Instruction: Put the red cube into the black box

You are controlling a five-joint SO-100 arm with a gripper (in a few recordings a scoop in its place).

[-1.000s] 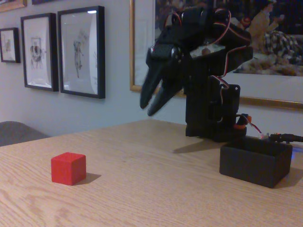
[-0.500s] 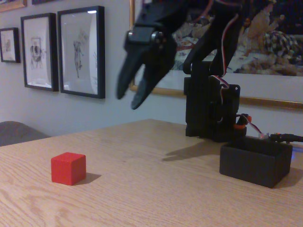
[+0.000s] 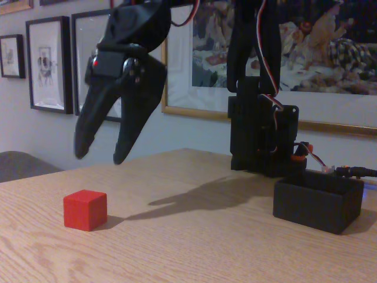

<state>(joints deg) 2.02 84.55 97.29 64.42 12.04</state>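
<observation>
Gripper point(image 3: 100, 157) agape above red cube point(image 3: 85, 210) — apart.

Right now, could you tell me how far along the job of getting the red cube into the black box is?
Early stage. Nothing is placed yet: the red cube sits on the wooden table, left in the fixed view, and the black box at right shows no cube above its rim. In hand: the gripper hangs open above the cube, holding nothing. Left: descend, grasp, carry across to the box, release.
</observation>
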